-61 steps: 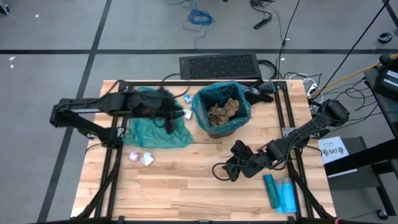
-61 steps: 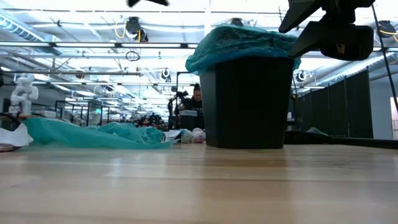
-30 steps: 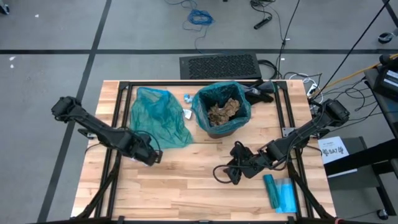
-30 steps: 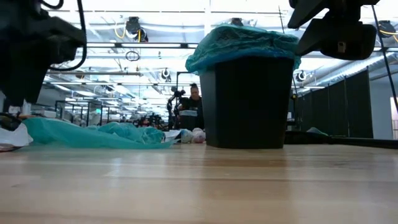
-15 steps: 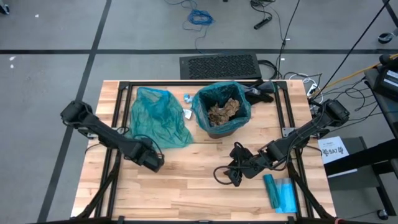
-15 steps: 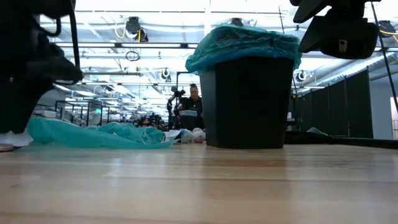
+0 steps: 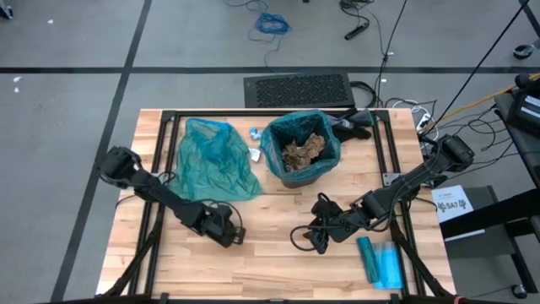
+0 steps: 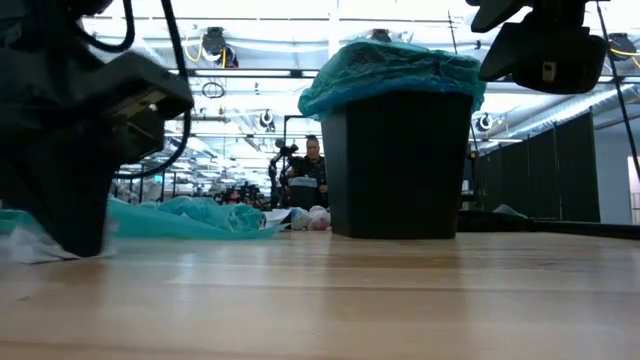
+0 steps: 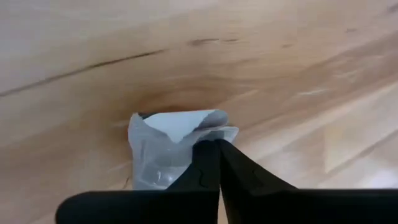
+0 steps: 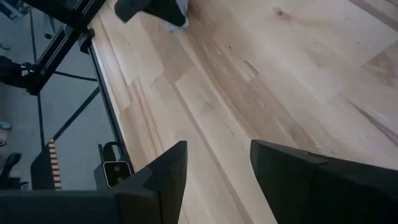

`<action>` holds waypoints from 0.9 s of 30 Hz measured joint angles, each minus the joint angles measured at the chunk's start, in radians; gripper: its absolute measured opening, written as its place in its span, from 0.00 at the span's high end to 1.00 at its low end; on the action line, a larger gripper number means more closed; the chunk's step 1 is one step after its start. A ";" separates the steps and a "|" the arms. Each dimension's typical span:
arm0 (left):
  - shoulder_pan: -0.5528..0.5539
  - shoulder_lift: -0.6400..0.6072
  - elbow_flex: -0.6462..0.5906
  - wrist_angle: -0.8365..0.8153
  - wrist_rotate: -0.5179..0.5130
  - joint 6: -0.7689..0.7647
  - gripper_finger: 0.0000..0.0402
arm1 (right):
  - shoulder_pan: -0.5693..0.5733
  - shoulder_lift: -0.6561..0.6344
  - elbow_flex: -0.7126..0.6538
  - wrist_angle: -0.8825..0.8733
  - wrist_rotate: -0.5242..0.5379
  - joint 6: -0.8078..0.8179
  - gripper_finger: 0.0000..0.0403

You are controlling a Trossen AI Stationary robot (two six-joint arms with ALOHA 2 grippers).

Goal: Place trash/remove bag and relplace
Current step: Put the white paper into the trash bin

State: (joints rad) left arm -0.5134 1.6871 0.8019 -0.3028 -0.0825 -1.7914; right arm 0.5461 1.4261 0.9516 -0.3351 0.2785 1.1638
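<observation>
Left gripper point(image 9: 214, 144) low on the wooden surface point(image 7: 270, 253), jaws closed on a pale-blue paper wad point(image 9: 163, 146) that rests on the boards, in front of the spread teal bag point(image 7: 211, 159). Grip looks doubtful, and the fingers hide part of the wad. Right gripper point(image 7: 310, 236) waits in front of the lined bin point(image 7: 300, 149), jaws apart, empty. Brown paper trash point(image 7: 304, 150) sits inside the bin.

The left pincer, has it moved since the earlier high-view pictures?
Yes. The left pincer has gone from over the loose teal bag toward the table's near edge and the right arm.
</observation>
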 joint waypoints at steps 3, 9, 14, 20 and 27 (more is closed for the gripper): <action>0.001 -0.003 0.045 -0.003 -0.027 0.059 1.00 | 0.000 0.000 0.000 0.002 0.002 -0.019 0.58; 0.005 -0.005 0.179 -0.016 -0.046 0.205 1.00 | -0.004 0.000 0.000 0.007 0.004 -0.043 0.58; 0.023 -0.006 0.294 -0.136 -0.061 0.297 1.00 | -0.004 0.000 0.000 0.011 0.005 -0.051 0.58; 0.036 -0.007 0.408 -0.362 -0.060 0.316 1.00 | -0.004 0.000 0.000 0.010 0.006 -0.058 0.58; 0.035 -0.007 0.434 -0.465 -0.060 0.313 0.99 | -0.004 0.000 0.000 0.013 0.007 -0.077 0.58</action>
State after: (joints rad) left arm -0.4782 1.6798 1.2362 -0.7675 -0.1429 -1.4780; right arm 0.5423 1.4261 0.9516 -0.3221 0.2852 1.0866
